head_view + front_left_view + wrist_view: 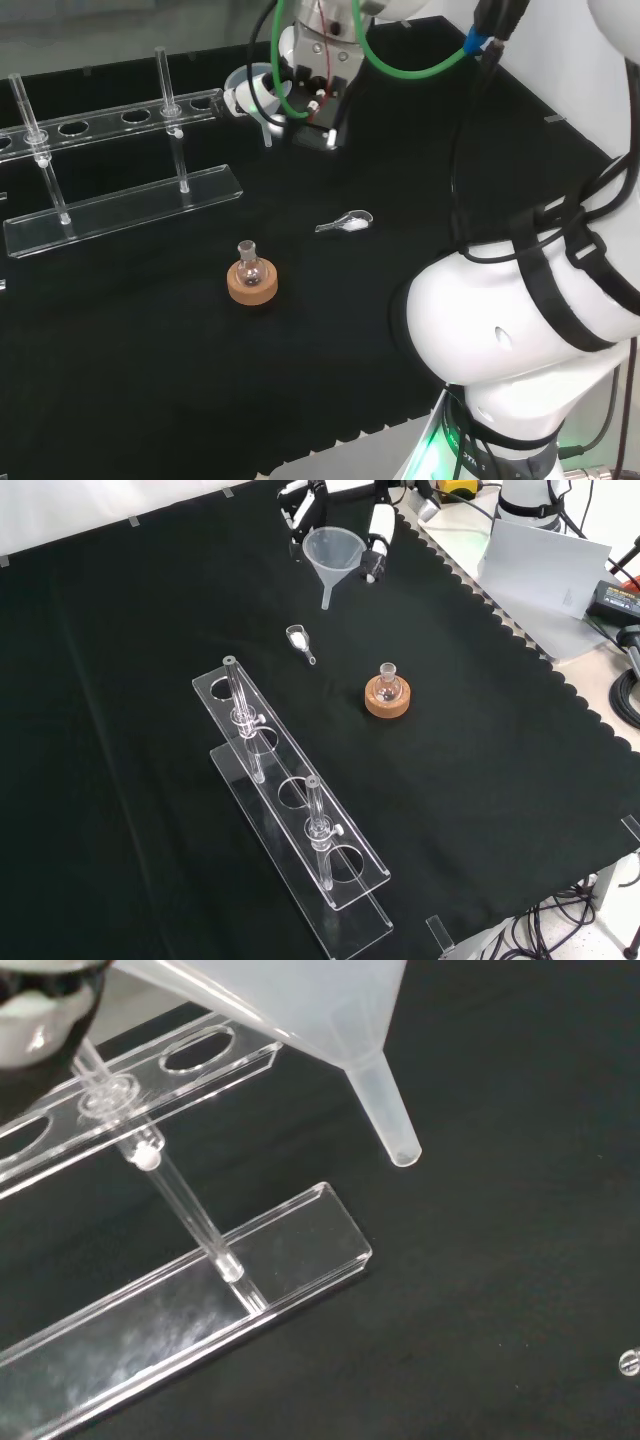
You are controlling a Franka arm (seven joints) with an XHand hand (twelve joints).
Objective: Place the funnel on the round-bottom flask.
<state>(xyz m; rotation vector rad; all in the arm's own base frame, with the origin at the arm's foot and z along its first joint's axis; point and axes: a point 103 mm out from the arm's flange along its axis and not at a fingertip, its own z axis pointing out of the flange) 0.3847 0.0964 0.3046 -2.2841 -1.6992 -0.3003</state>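
Front view: hand [372, 532] curled round funnel [333, 552] rim, lifted; light, slick plastic; round-bottom flask [388, 683] well below hand, tippy.

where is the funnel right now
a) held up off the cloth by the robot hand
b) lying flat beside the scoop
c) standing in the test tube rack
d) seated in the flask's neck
a: the funnel hangs in the robot hand with its stem clear above the cloth, well away from the round-bottom flask on its cork ring.
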